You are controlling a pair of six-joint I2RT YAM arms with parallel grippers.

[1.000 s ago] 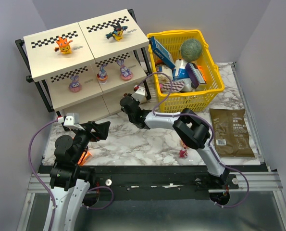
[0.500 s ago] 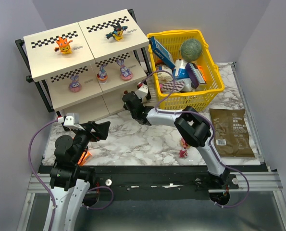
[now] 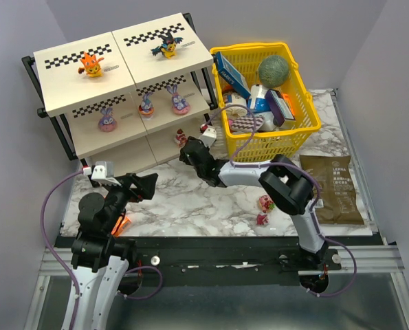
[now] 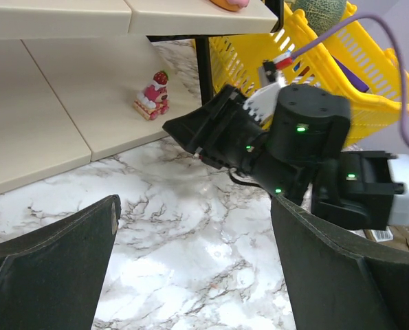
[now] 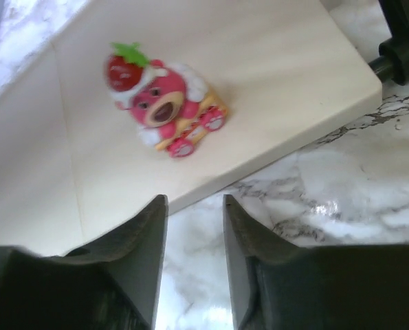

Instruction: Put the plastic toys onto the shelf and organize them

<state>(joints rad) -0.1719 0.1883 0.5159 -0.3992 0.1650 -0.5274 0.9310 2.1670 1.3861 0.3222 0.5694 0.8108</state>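
We spot two small pink toys (image 3: 264,210) on marble table (image 3: 190,206), near front edge. Shelf (image 3: 73,93): bottom tier, strawberry-capped toy (image 5: 164,106); middle, three bunny-eared toys (image 3: 146,105); top, orange toy (image 3: 91,64) and winged toy (image 3: 167,47). Yellow basket (image 3: 307,127): boxes (image 3: 230,74), green ball (image 3: 274,70). Right gripper (image 5: 194,206) fingers parted, empty; strawberry-capped toy just beyond tips, near panel edge. Left gripper (image 4: 194,206) spread wide, empty, open marble ahead.

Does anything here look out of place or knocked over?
Two small pink toys sit loose on the marble table near its front edge, away from the shelf where the other figurines stand. Nothing looks broken.
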